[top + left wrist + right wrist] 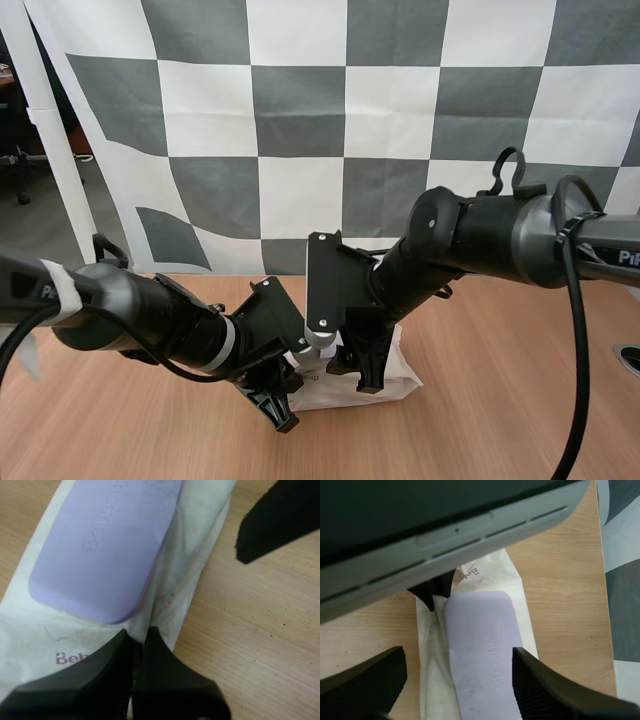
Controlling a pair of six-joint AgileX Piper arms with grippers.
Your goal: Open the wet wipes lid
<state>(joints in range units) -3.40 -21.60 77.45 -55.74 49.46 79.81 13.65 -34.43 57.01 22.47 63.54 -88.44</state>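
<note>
Carrying surface: the wooden desk [500, 400] fills the lower part of the high view.
Pack of wet wipes: the pack of wet wipes [398, 378] lies flat on the desk at lower centre of the high view, under the ends of both arms. Its white wrapper [192, 555] is creased.
Lid: the lilac lid [480, 660] sits flat and shut on top of the pack. Its long axis runs along the pack, from one pincer towards the other.
Right pincer: the right pincer [457, 655] is open, with its 2 fingers standing apart, 1 on each side of the lid's width. It hangs over 1 short end, and no contact is visible.
Left pincer: the left pincer [140, 635] is closed, with its tips together on the wrapper just beside the lid's rounded corner at the other short end. They nip a fold of the wrapper.
Deciding relation: the lid lies straight between the right fingers, so that arm looks better placed to lift it while the left seems to pin the pack. Which short end is the hinge cannot be told.
</note>
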